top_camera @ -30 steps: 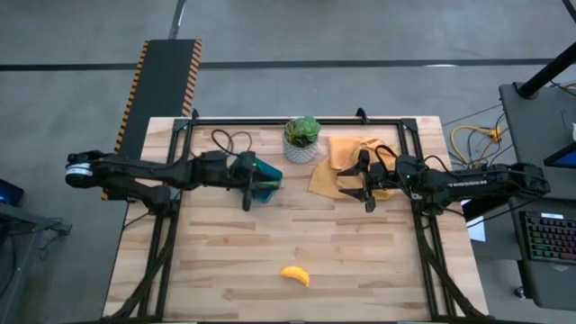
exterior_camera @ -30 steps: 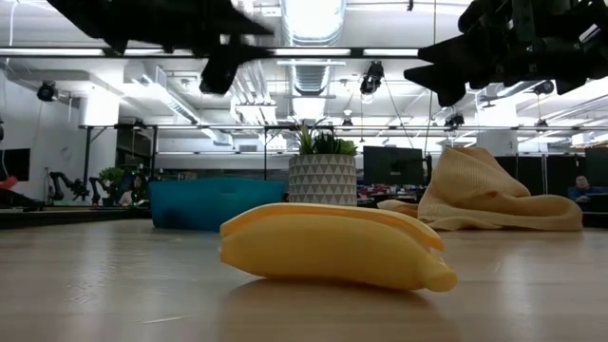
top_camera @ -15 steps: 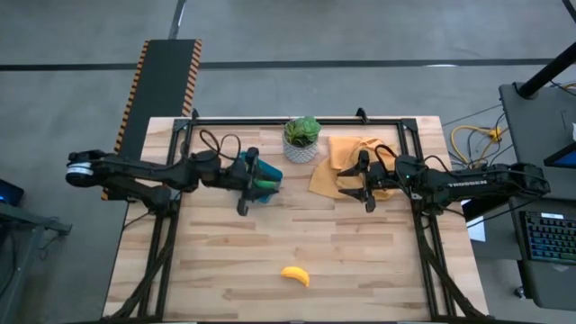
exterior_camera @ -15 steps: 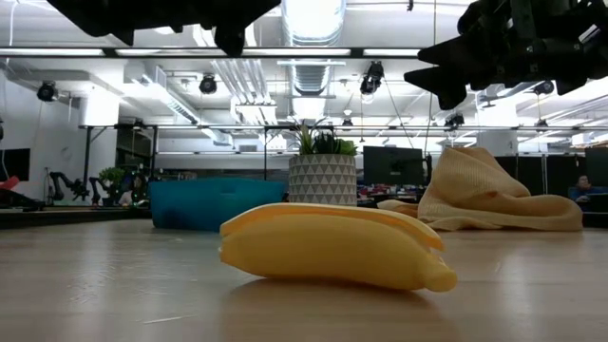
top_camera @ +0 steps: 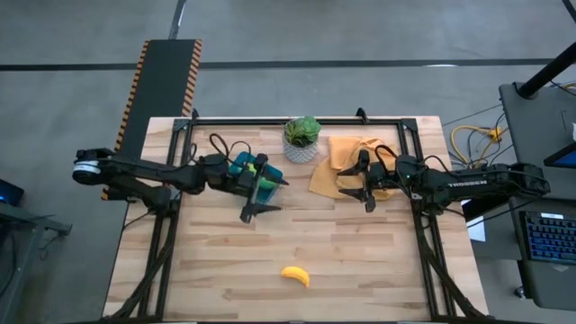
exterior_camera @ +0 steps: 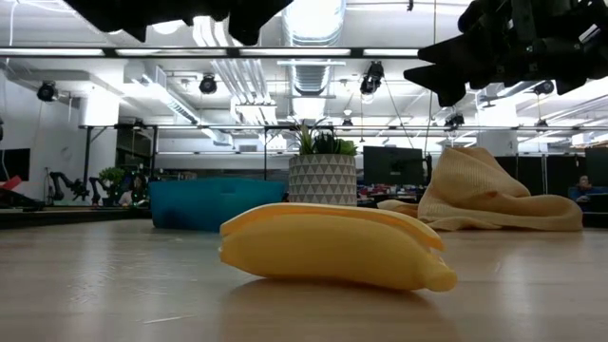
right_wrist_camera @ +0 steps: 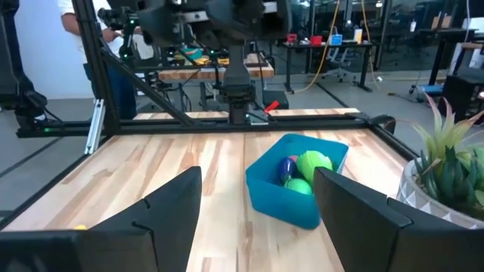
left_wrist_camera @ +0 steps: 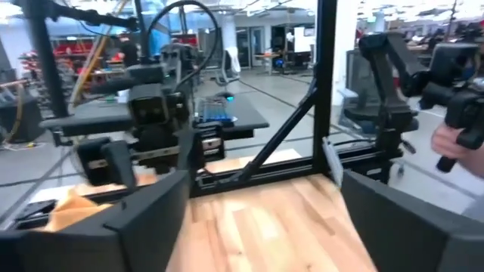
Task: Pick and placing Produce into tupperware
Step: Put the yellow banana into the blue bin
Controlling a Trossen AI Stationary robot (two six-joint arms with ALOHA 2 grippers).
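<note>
High view: banana [top_camera: 295, 275] alone on the near table, both claws well back from it.

Left claw [top_camera: 258, 192] hangs open and empty just beside the tub [top_camera: 245, 167], on its near side. Through the right wrist view the tub [right_wrist_camera: 296, 179] shows green pieces [right_wrist_camera: 313, 165] and a purple one [right_wrist_camera: 286, 168] inside. The banana lies toward the front edge from both claws, roughly midway between them, the left claw looking slightly nearer. Its long axis runs mostly across the table, tilted a little, so a reach would likely need the fingers turned across that line. Right claw [top_camera: 366, 186] waits open over the cloth's [top_camera: 346, 162] edge, past the plant [top_camera: 301, 138]. In the low view the banana [exterior_camera: 328, 245] fills the foreground; the claws are only dark shapes overhead. The left wrist view shows bare table, no produce.
</note>
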